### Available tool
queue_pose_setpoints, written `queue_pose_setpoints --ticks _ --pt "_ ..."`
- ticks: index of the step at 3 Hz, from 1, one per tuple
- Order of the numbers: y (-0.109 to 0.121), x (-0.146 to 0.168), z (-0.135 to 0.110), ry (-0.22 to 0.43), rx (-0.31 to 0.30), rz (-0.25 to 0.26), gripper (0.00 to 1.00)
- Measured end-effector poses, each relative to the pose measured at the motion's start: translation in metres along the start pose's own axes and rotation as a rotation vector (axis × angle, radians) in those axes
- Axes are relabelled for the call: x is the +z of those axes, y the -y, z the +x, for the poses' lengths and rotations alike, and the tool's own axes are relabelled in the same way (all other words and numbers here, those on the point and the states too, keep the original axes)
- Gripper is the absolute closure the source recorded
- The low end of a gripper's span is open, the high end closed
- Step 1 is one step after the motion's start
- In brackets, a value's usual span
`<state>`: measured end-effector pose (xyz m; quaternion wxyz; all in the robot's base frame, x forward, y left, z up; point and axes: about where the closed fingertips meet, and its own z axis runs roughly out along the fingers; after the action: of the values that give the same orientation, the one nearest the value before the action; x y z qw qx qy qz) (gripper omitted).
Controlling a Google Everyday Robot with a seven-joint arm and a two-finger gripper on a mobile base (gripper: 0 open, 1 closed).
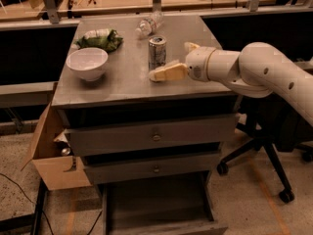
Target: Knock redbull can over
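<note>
The redbull can (157, 52) stands upright near the middle of the grey metal cabinet top (122, 82). My gripper (169, 61) reaches in from the right, just beside the can's right side. Its front finger (166, 73) is held above the cabinet top and its tip is in front of the can, touching or nearly touching. The other finger (190, 46) shows behind, to the can's right. The fingers are spread and hold nothing.
A white bowl (87, 62) sits at the left, a green crumpled bag (100, 39) behind it, and a clear water bottle (149, 24) lies at the back. The bottom drawer (161, 209) is pulled out. A cardboard box (49, 155) is left, an office chair (264, 141) right.
</note>
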<state>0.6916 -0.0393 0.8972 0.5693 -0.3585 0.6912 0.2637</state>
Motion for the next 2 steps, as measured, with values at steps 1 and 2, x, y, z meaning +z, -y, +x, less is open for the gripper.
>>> queue_pose_setpoints --ticks 1,2 --pt "0.011 0.023 0.003 0.055 0.013 -0.002 0.00" --pt "0.012 0.046 0.006 0.093 0.034 -0.027 0.18"
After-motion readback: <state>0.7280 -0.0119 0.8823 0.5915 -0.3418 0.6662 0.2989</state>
